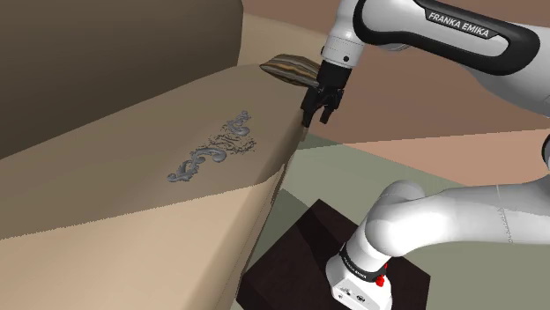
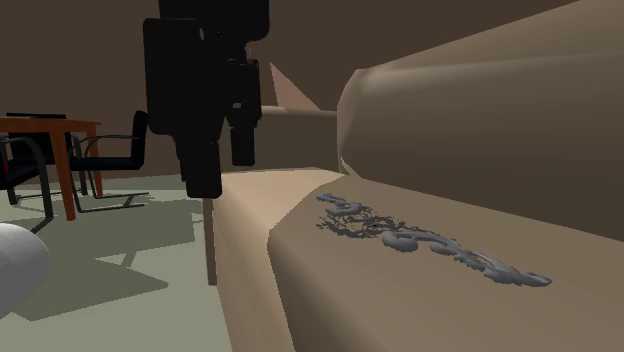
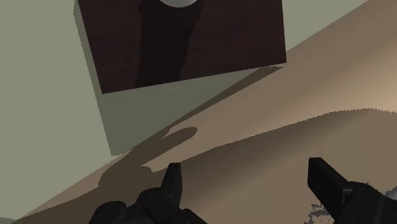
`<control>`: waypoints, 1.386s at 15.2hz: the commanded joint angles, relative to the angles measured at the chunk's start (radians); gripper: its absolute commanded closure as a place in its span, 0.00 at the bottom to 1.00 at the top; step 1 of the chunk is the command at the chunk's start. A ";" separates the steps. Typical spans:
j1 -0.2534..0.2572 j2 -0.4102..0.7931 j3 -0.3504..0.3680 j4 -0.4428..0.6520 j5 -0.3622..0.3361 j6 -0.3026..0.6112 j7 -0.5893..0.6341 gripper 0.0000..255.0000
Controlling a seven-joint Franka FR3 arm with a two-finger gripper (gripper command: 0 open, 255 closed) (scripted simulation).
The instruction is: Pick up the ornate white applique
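carrying everything: the sofa (image 1: 106, 220) runs from the shoulder view's left edge up toward the middle, with its flat seat facing up and its backrest rising behind.
task's thing: the applique (image 1: 216, 148) lies flat on the seat about midway between the backrest and the front edge, a pale grey scrollwork strip running lengthwise along the seat. the second exterior view shows it the same way (image 2: 420, 238). nothing touches it.
why it lies so: it is thin and rests on its broad face, so there is little edge for fingers to catch. i judge the grip will have to come straight down across its narrow width.
far end of the seat: a striped brown cushion (image 1: 291, 69) sits near the far corner, apart from the applique.
gripper: the gripper (image 1: 317, 119) hangs fingers-down above the seat's front edge near that far corner, clear of the surface and to the right of the applique. in the wrist view the gripper (image 3: 245, 170) has its fingers spread wide with nothing between them, only seat, floor and stand beneath.
why held so: high and spread reads as an approach pose. it has yet to move over the applique and descend.
stand: the dark box (image 1: 291, 255) sits on the floor just beside the sofa's front, at the lower right.
risk: a soft seat may give under the fingertips, so the strip could slide instead of lifting.
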 commanded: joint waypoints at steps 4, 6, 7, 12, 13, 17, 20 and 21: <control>-0.016 0.002 0.102 -0.008 0.055 0.021 0.179 0.00; -0.029 0.018 0.170 -0.002 0.090 0.038 0.298 0.00; -0.036 0.030 0.204 0.005 0.106 0.047 0.357 0.00; -0.081 0.126 0.373 0.070 0.166 0.097 0.654 0.00; -0.093 0.152 0.407 0.089 0.173 0.108 0.713 0.00; -0.151 0.279 0.543 0.185 0.175 0.148 0.956 0.00; -0.201 0.399 0.646 0.276 0.144 0.174 1.147 0.00; -0.218 0.444 0.681 0.310 0.126 0.181 1.214 0.00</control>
